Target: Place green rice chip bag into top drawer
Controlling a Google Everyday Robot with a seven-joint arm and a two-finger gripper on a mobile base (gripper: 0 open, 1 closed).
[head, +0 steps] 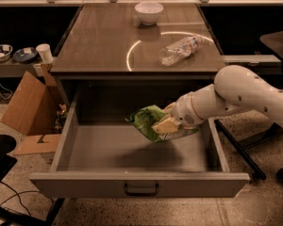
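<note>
The green rice chip bag [148, 119] is a light-green glossy bag over the open top drawer [132, 185], above the right half of its floor. My gripper [164, 125] is opening to let go of the bag, one pale finger across its right side. The white arm comes in from the right. The drawer is pulled fully out and nothing lies on the part of its grey floor that shows; its small dark handle [141, 190] is centred on the front panel.
A clear plastic bottle [180, 50] lies on the tabletop, with a white bowl [148, 12] further back. A cardboard box [29, 105] leans left of the drawer. A cup [45, 53] and dishes stand on a low shelf at left.
</note>
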